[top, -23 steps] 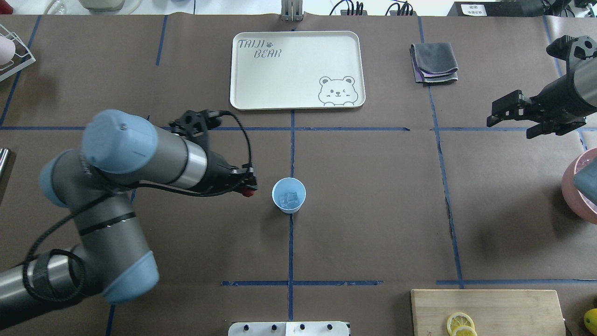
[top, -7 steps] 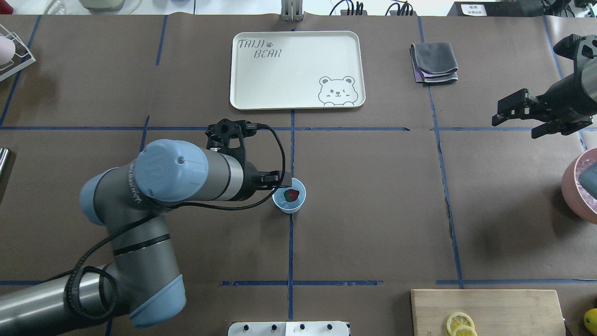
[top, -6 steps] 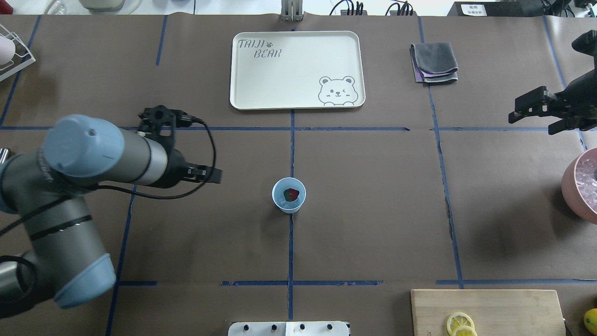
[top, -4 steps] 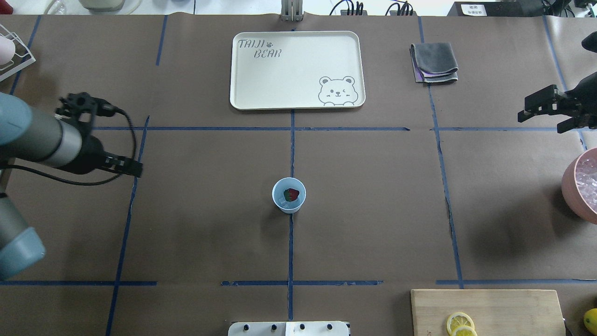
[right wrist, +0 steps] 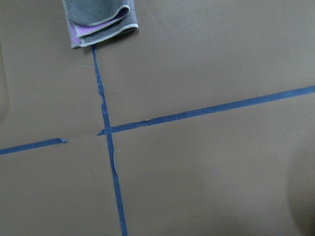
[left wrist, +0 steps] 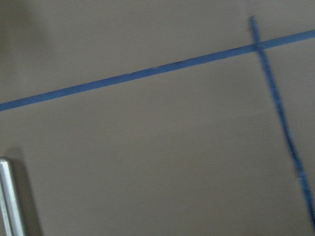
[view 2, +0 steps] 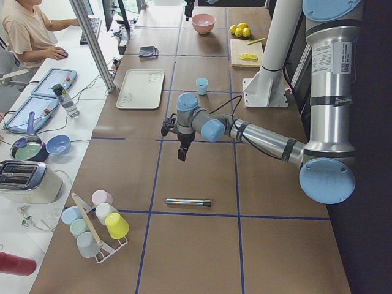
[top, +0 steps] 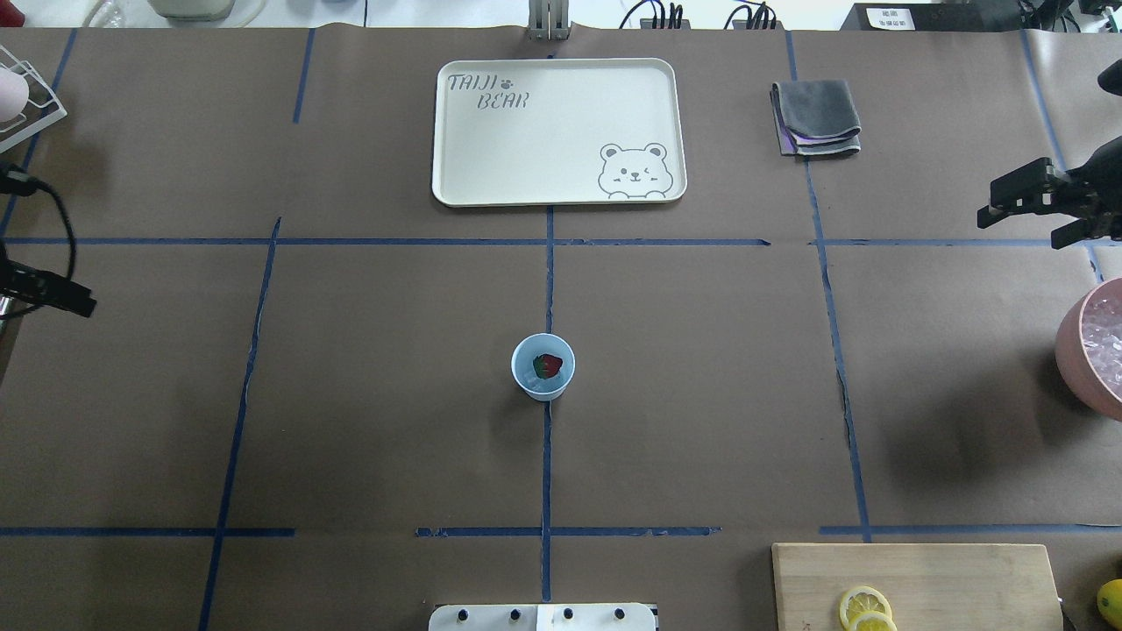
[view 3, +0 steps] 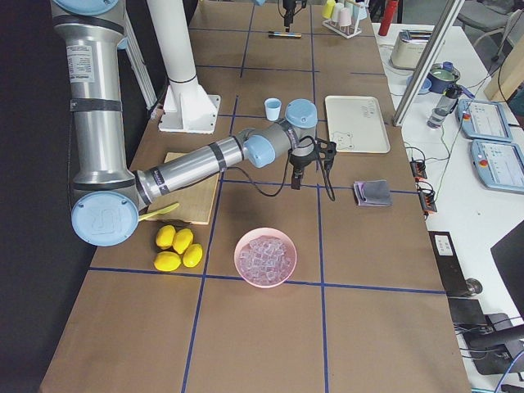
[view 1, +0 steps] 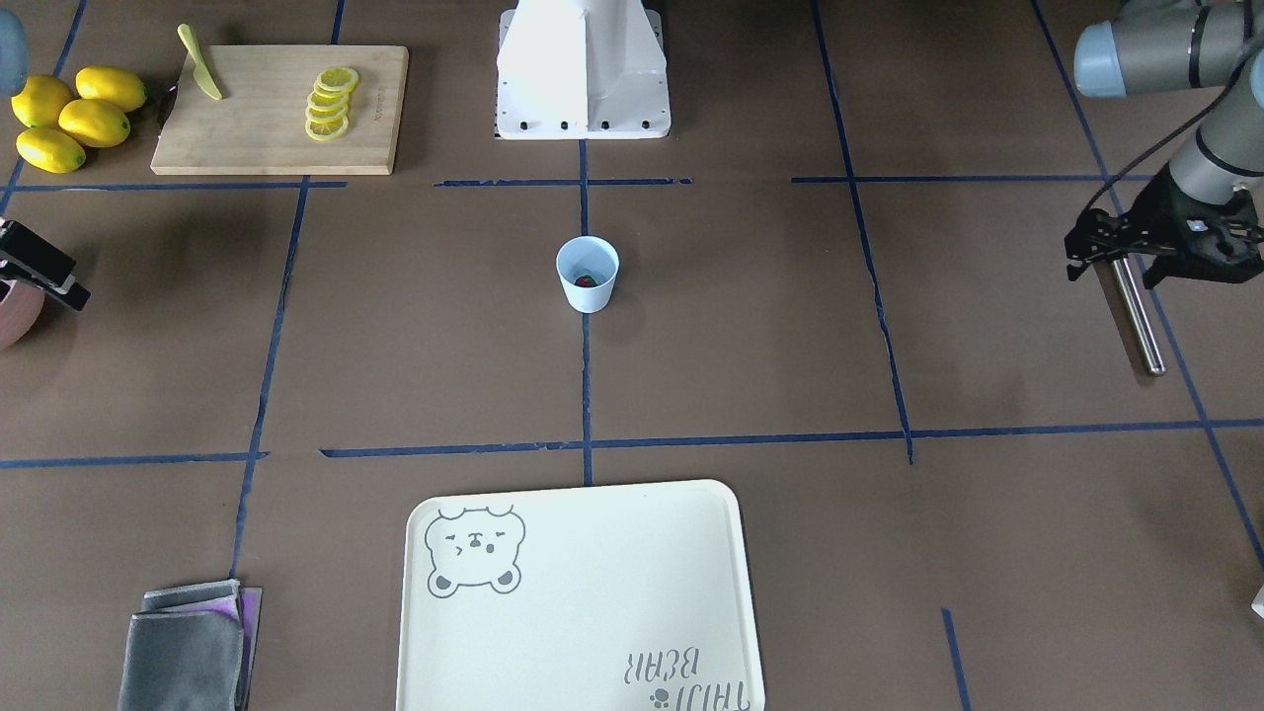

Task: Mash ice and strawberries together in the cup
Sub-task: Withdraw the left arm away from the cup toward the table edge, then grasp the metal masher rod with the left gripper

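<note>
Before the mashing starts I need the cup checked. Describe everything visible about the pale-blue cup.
The cup is a small pale-blue tumbler, plastic by its look, handleless, tapering downward. It stands upright and open-mouthed on the brown table, on a blue tape line near the centre. Inside, a dark-red strawberry lies on clear ice. Nothing else touches it.

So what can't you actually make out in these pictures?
The ice in the cup: mostly hidden under the strawberry in the overhead view, too small in the front-facing one.
The pink bowl: cut off by the overhead view's right edge.
The metal rod: blurred and cut off at the left wrist view's corner.
</note>
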Tool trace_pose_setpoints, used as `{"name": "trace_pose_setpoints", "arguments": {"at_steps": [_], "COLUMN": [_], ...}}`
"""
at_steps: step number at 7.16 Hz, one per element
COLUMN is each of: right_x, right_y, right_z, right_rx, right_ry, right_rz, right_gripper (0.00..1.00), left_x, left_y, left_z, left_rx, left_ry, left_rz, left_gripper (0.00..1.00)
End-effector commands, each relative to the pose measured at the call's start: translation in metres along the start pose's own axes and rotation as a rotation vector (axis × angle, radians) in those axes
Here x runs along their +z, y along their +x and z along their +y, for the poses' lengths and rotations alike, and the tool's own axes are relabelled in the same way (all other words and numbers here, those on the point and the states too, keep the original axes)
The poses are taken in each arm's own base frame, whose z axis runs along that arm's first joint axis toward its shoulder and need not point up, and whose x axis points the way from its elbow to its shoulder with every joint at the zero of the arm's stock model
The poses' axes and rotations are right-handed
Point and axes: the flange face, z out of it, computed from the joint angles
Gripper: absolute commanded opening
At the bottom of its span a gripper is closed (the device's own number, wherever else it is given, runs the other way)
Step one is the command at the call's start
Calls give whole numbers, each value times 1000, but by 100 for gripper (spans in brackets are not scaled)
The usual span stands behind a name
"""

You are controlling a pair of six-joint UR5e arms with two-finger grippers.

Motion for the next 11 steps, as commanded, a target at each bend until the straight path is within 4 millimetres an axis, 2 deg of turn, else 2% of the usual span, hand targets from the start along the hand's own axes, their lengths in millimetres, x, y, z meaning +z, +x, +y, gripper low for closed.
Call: {"name": "trace_pose_setpoints", "arguments": {"at_steps": [1, 3, 5, 7, 11], "right_x": [-1, -2, -1, -1, -1], "right_y": [-1, -1, 0, 0, 0], "right_z": [0, 1, 1, 1, 0], "right_rx": [-2, -1, 0, 1, 0], "right_ry": [1, 2, 1, 2, 2], "right_rz": [-1, -2, -1, 0, 0], "right_gripper": [100, 100, 100, 100, 100], "left_x": [55, 79, 83, 87, 96], "left_y": [-58, -77, -74, -77, -84], "left_z": [6, 10, 0, 2, 7], "left_rx": [-115, -154, -250, -263, -268], "left_ry": [22, 64, 72, 62, 41], "left_rz": [-1, 17, 30, 29, 22], "left_gripper": [93, 93, 93, 92, 83]}}
